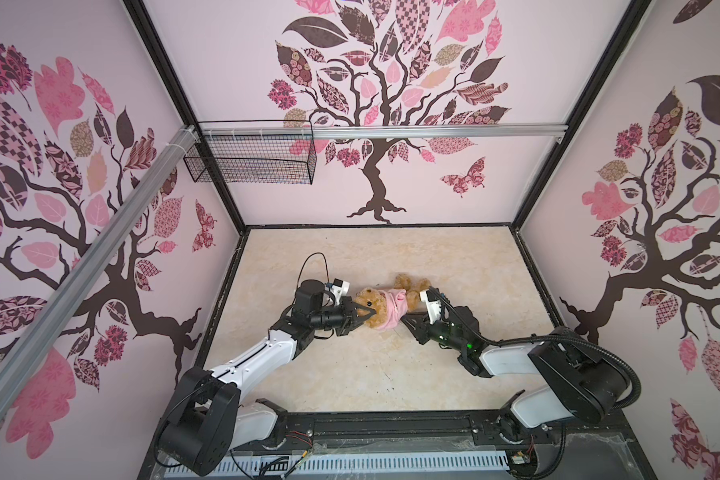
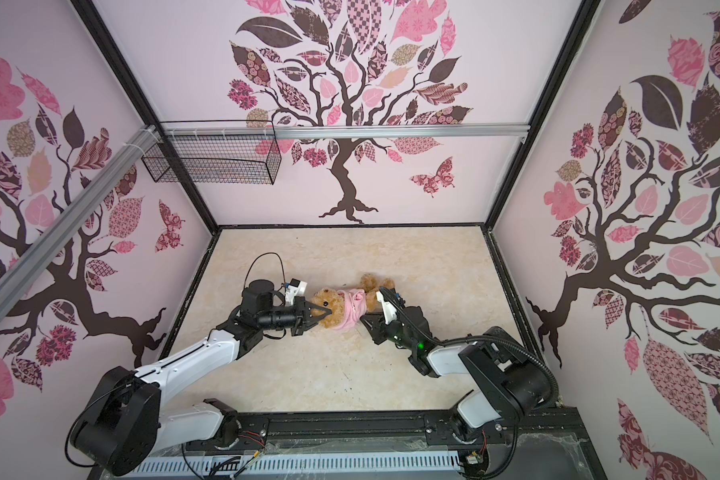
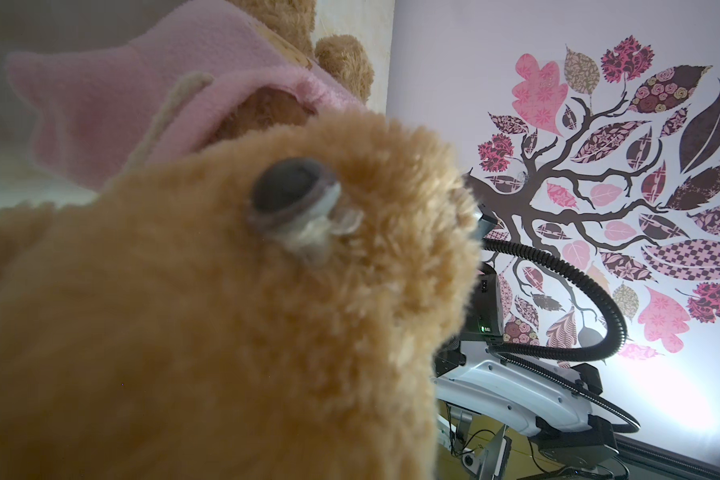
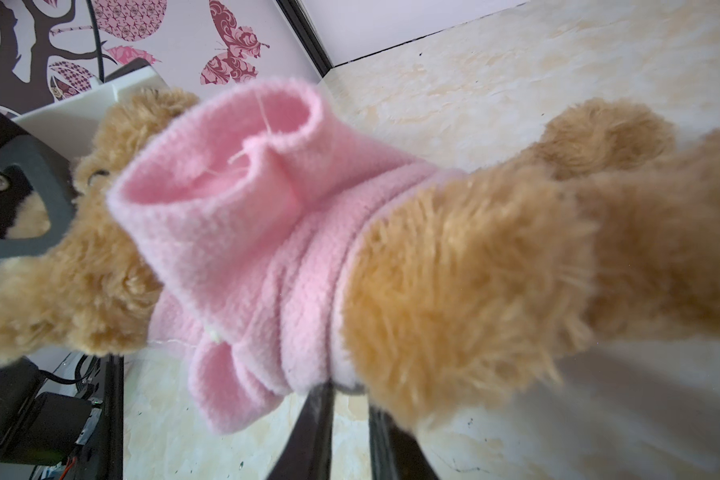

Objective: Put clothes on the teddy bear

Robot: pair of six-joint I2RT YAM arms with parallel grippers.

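Fur on the teddy bear's (image 1: pixel 368 296) muzzle sits pinched in the closed left end effector (image 1: pixel 368 312) as anchor; right end effector (image 1: pixel 405 319) reaches the pink shirt (image 1: pixel 391 311) hem, grip unclear.

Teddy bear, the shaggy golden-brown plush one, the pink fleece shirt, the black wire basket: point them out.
teddy bear (image 1: pixel 364 297): in a top view, its head.
pink fleece shirt (image 1: pixel 393 311): in a top view, torso part.
black wire basket (image 1: pixel 250 164): in a top view, front mesh.

Black wire basket (image 1: pixel 250 162) on aluminium rail (image 1: pixel 433 132), back wall (image 1: pixel 454 199)
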